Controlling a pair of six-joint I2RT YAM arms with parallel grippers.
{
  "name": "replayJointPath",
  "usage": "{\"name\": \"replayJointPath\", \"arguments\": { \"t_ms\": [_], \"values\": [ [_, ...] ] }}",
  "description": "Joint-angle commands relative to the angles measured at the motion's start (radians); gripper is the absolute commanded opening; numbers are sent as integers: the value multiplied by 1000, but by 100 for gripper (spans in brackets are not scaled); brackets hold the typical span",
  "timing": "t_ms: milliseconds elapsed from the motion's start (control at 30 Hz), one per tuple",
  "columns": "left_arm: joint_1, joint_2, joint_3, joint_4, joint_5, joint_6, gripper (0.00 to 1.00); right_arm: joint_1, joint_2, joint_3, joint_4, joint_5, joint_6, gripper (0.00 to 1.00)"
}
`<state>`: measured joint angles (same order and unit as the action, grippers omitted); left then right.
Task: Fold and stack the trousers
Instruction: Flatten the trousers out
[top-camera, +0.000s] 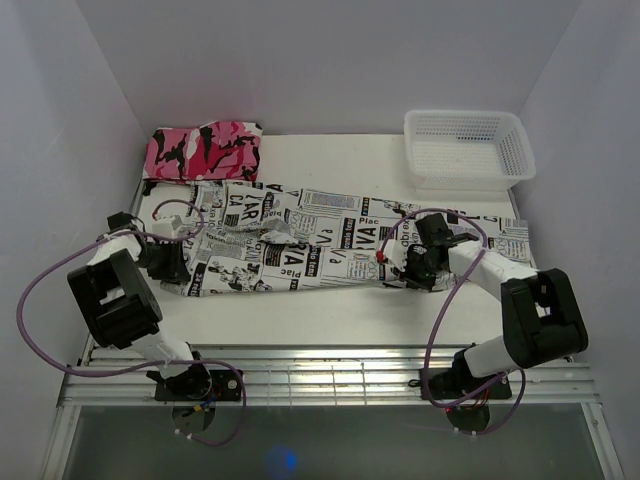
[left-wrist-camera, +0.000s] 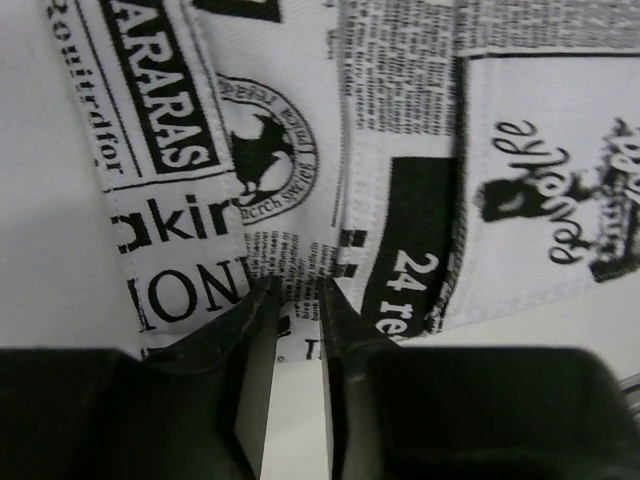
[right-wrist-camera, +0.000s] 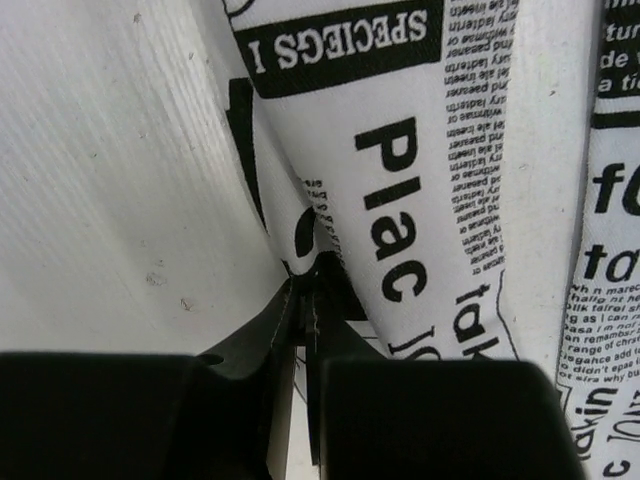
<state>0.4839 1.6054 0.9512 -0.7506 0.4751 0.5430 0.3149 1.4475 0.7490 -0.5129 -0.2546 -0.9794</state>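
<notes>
The trousers (top-camera: 300, 240), white with black newspaper print, lie spread lengthwise across the table, rumpled near the middle. My left gripper (top-camera: 175, 262) is at their left end, near the front edge. In the left wrist view its jaws (left-wrist-camera: 295, 300) stand narrowly apart with printed cloth (left-wrist-camera: 270, 150) between them. My right gripper (top-camera: 405, 268) is at the front edge of the right part. In the right wrist view it (right-wrist-camera: 308, 290) pinches a cloth edge of the trousers (right-wrist-camera: 420, 150).
A pink, black and white camouflage garment (top-camera: 205, 150) lies folded at the back left. A white mesh basket (top-camera: 465, 150) stands at the back right. A bare strip of table (top-camera: 330, 310) runs in front of the trousers. White walls enclose three sides.
</notes>
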Motion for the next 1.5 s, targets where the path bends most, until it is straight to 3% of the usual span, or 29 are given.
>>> {"name": "replayJointPath", "arguments": {
  "t_ms": [0,133,333,533,567,667,900,1000,1100,1133,1167,1233,1267,1400,1467],
  "values": [
    [-4,43,7,69,-96,-28,31,4,-38,-24,-94,29,-50,8],
    [-1,88,32,122,-167,-51,0,-7,-151,-48,-226,37,-143,8],
    [-1,132,78,138,-185,-86,0,-49,-291,-123,-347,75,-304,8],
    [1,159,145,128,-191,-80,0,-62,-331,-155,-409,45,-352,9],
    [-1,151,150,113,-191,-68,0,-62,-319,-152,-406,40,-334,22],
    [11,119,140,102,-202,-37,0,-66,-297,-110,-389,29,-283,44],
    [130,76,92,79,-245,5,0,-115,-259,8,-357,32,-185,51],
    [188,70,78,82,-268,6,0,-207,-228,84,-366,17,-163,57],
    [209,56,69,70,-267,11,17,-409,-187,154,-443,-20,-208,62],
    [211,50,70,54,-216,21,25,-457,-167,195,-466,-26,-247,63],
    [213,27,76,24,-186,28,40,-500,-161,213,-513,-32,-272,66],
    [213,-7,84,-6,-63,40,51,-641,-138,251,-552,-40,-320,69],
    [209,-48,90,-25,-31,60,73,-686,-127,260,-567,-41,-365,71],
    [199,-133,95,-30,80,86,75,-909,-50,288,-598,-8,-442,70],
    [191,-153,98,-33,121,95,75,-951,11,297,-585,5,-449,68]
  ]
}}
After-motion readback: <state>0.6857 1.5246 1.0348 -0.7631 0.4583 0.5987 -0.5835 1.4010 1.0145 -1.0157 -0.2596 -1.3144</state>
